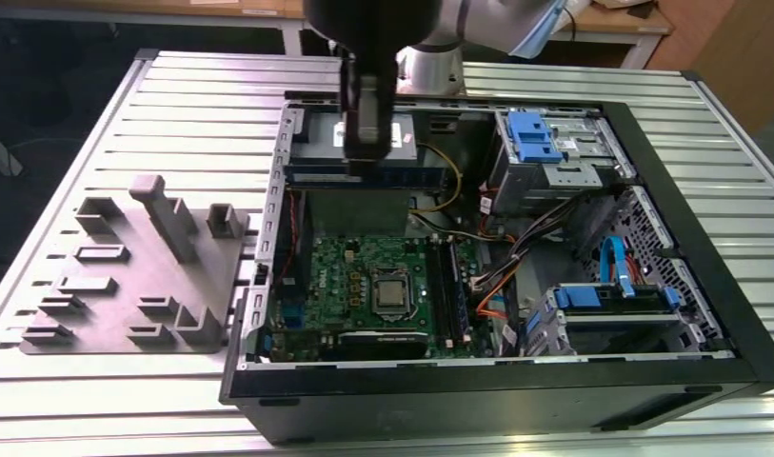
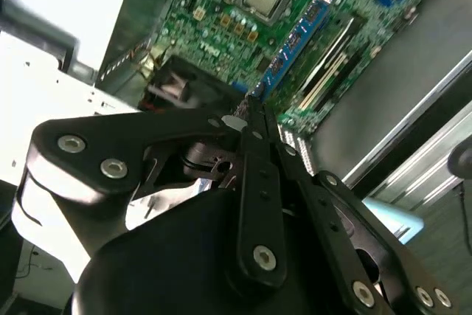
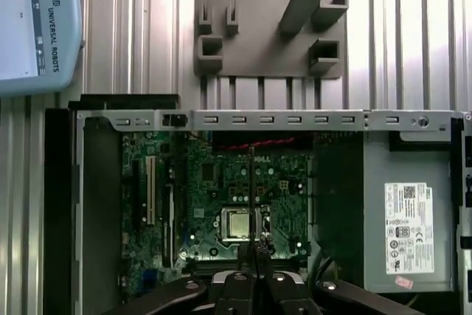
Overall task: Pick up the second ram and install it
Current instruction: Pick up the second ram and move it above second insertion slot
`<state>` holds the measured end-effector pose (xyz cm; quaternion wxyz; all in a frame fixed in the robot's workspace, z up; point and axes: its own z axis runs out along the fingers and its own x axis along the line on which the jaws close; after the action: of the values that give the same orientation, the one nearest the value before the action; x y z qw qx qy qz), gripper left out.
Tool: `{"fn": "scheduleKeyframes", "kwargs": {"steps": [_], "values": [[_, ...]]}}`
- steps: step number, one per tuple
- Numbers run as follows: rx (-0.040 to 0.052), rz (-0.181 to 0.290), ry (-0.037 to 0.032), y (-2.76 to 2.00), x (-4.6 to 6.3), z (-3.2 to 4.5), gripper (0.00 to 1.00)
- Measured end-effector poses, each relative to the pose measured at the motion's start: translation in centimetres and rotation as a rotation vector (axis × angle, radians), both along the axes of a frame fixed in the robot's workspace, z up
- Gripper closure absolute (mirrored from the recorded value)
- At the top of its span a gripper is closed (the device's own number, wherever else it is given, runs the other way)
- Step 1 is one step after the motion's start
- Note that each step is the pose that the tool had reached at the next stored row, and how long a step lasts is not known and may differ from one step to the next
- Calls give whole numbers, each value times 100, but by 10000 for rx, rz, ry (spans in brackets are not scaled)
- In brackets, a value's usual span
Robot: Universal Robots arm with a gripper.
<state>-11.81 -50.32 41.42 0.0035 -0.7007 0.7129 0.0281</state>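
My gripper is shut on the second ram, a long dark stick with bluish chips that hangs level over the far part of the open computer case. It is well above the green motherboard. In the first wrist view the second ram appears edge-on as a thin line running out from the gripper, over the processor socket. In the second wrist view the second ram reaches out from the closed fingertips above the board.
The black case wall rings the motherboard. Drive cages with blue clips and loose cables fill the exterior view's right side. A grey fixture plate lies on the slatted table outside the case. A power supply sits inside the case.
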Motion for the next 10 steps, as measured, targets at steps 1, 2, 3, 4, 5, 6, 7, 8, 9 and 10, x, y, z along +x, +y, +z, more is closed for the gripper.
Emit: {"fn": "scheduleKeyframes", "kwargs": {"steps": [1,2,3,4,5,6,7,8,9,10], "values": [[6,0,0,0,32,0,92],[11,-1,0,0,62,0,92],[14,1,0,0,92,0,92],[17,1,0,0,119,0,92],[19,1,1,0,144,0,92],[20,0,1,0,163,0,92],[22,-1,1,0,177,-1,92],[24,0,0,-1,188,-1,92],[26,1,0,-1,194,-1,92],[26,0,0,-1,195,-1,92]]}}
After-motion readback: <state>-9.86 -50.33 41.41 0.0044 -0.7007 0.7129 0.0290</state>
